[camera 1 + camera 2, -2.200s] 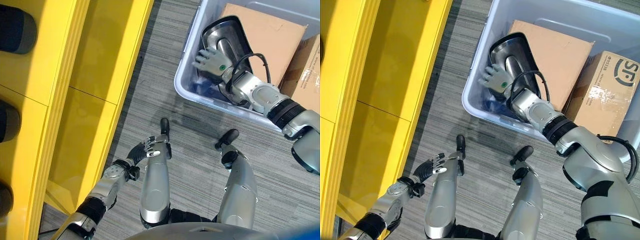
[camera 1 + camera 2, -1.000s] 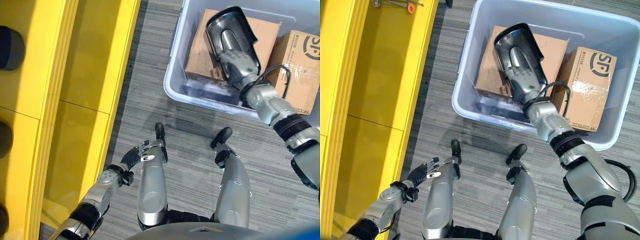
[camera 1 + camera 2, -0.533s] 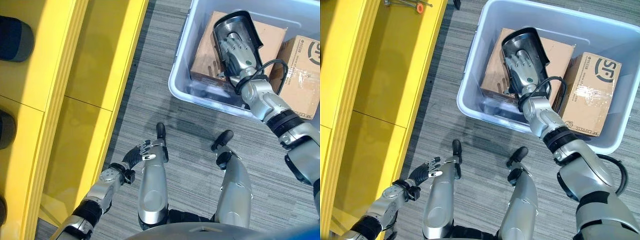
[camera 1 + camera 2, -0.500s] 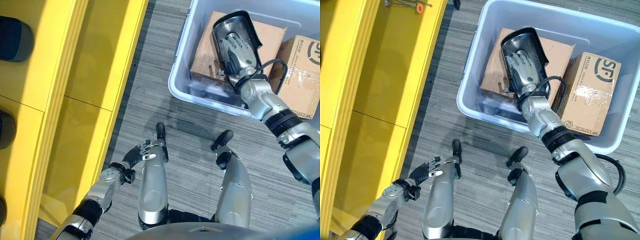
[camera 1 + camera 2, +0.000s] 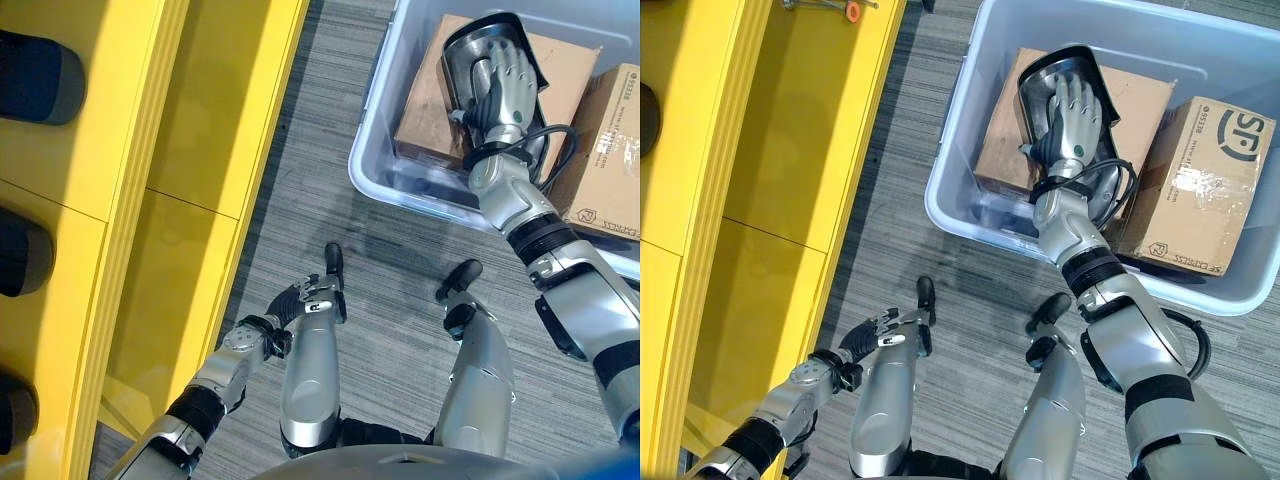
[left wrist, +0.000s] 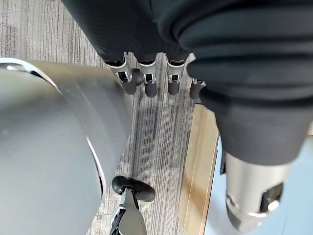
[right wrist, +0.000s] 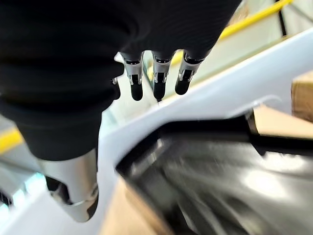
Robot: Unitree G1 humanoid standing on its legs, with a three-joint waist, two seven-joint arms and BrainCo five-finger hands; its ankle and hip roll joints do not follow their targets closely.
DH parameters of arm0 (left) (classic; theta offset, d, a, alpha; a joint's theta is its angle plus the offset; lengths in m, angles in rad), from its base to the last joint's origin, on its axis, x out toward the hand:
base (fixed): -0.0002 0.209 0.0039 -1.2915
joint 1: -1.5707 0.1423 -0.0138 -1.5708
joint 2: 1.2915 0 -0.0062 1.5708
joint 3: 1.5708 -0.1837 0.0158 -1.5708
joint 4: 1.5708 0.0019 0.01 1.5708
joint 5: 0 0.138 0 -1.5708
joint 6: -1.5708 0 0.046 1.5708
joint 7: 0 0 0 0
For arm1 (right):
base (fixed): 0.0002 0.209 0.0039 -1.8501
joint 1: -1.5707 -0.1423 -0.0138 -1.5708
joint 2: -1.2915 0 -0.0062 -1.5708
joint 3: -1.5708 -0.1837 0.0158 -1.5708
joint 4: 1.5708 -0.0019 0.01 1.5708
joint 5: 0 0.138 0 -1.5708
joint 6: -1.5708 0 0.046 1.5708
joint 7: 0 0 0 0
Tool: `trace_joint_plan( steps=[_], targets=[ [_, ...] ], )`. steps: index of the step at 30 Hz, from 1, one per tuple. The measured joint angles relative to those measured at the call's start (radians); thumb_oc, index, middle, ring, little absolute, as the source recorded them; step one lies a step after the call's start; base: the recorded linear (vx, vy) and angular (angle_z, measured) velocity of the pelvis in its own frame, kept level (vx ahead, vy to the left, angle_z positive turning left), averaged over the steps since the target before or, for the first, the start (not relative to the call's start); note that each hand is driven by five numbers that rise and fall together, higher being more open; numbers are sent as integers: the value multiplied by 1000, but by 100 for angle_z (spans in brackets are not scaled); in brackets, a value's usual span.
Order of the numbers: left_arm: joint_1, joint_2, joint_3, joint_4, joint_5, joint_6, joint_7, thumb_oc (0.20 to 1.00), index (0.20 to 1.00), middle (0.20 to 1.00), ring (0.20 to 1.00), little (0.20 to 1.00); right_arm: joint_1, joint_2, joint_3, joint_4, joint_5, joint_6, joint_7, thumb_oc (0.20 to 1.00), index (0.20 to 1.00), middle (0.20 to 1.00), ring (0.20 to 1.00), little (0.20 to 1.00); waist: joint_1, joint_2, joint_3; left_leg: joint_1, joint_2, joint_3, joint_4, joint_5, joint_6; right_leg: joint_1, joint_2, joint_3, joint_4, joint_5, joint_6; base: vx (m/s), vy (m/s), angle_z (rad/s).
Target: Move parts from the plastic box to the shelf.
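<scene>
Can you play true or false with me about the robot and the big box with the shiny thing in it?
1. The right hand lies over the shiny black-rimmed part in the plastic box. True.
2. The plastic box is red. False: it is pale blue-grey.
3. Brown cardboard boxes sit inside the plastic box. True.
4. The left hand is holding the shiny part. False: it hangs beside the robot's leg and holds nothing.
5. The shelf is green. False: it is yellow.
</scene>
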Motion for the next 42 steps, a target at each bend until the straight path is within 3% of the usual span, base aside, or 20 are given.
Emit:
trace_joint_plan(
  steps=[5, 8, 11, 14, 16, 21, 24, 25, 28, 35, 39, 42],
  targets=[
    [-2, 0, 0, 18, -1, -9, -7, 1000, 1000, 1000, 1000, 1000, -24, 1, 53, 142, -29, 53, 53, 1000, 1000, 1000, 1000, 1000, 5, 1, -1, -2, -7, -6, 1, -2, 3, -2, -18, -6, 18, -13, 2, -7, -2, 6],
    [-2, 0, 0, 18, 0, -17, -21, 1000, 1000, 1000, 1000, 1000, -75, -12, 109, 240, -173, 89, 125, 1000, 1000, 1000, 1000, 1000, 18, 3, -1, -11, -9, -24, 2, -1, 3, -4, -24, -15, 32, -30, 8, -5, -10, 12],
    [1, 0, 0, 21, -2, -41, -39, 1000, 1000, 1000, 1000, 1000, -129, -33, 240, 272, -355, 71, 195, 1000, 1000, 1000, 1000, 1000, 29, 7, -3, -22, -9, -28, 2, 3, 2, -12, -27, -22, 36, -34, 6, 0, -5, 6],
    [1, 5, 1, 23, 0, -52, -50, 1000, 1000, 1000, 1000, 1000, -118, -76, 309, 228, -443, 39, 277, 1000, 1000, 1000, 1000, 1000, 39, 7, -3, -23, -6, -31, 2, 7, -4, -11, -31, -26, 45, -33, 3, 0, -49, 5],
    [2, 5, 4, 40, 4, -77, -75, 1000, 1000, 1000, 1000, 1000, -59, -116, 319, 237, -448, 22, 306, 1000, 1000, 1000, 1000, 1000, 53, 7, -3, -23, -3, -39, 1, 6, -4, -2, -28, -36, 43, -33, 1, 63, -43, 7],
    [5, 25, 0, 59, 6, -97, -93, 1000, 1000, 1000, 1000, 1000, 24, -129, 277, 271, -481, 7, 304, 1000, 1000, 1000, 1000, 1000, 40, 5, -4, -5, -1, -47, 1, 2, -3, 23, -12, -37, 28, -34, 7, -32, -46, -1],
    [7, 31, 2, 62, 8, -99, -93, 1000, 1000, 1000, 1000, 1000, 23, -151, 307, 278, -658, -56, 309, 1000, 1000, 1000, 1000, 1000, 22, 4, -4, -12, 10, -43, 1, -4, 1, 23, 2, -37, 8, -31, 12, 35, -24, -11],
    [10, 32, -2, 63, 10, -109, -90, 1000, 1000, 1000, 1000, 1000, 14, -173, 348, 272, -750, -120, 315, 1000, 1000, 1000, 1000, 1000, 18, 1, -6, -3, 15, -38, -7, 5, -2, 25, 8, -37, 4, -22, -1, -18, -20, -11],
    [28, 49, 18, 63, 6, -120, -84, 1000, 1000, 1000, 1000, 1000, 25, -221, 409, 204, -810, -204, 306, 1000, 1000, 1000, 1000, 1000, 6, -20, -17, -2, 20, -35, -19, 9, -4, 21, 18, -35, -6, -25, 8, -13, -32, -6],
    [56, 104, 49, 59, 5, -119, -94, 1000, 1000, 1000, 1000, 1000, 58, -289, 421, 134, -867, -277, 284, 1000, 1000, 1000, 1000, 1000, 9, -36, -23, -7, 24, -26, -31, 19, -11, 24, 35, -37, -39, 7, -3, -36, -6, -3],
    [72, 106, 49, 57, -23, -119, -113, 1000, 1000, 1000, 1000, 1000, 83, -325, 420, 117, -877, -346, 195, 1000, 1000, 1000, 1000, 1000, 11, -49, -21, 1, 24, -28, -30, 14, -6, 40, 39, -38, -54, 12, 3, 1, -30, 1],
    [79, 103, 53, 60, -40, -118, -114, 1000, 1000, 1000, 1000, 1000, 77, -328, 418, 101, -804, -340, 136, 1000, 1000, 1000, 1000, 1000, 10, -55, -19, -3, 27, -28, -27, 18, -10, 38, 40, -41, -56, 17, 0, -34, -27, -1]
  ],
)
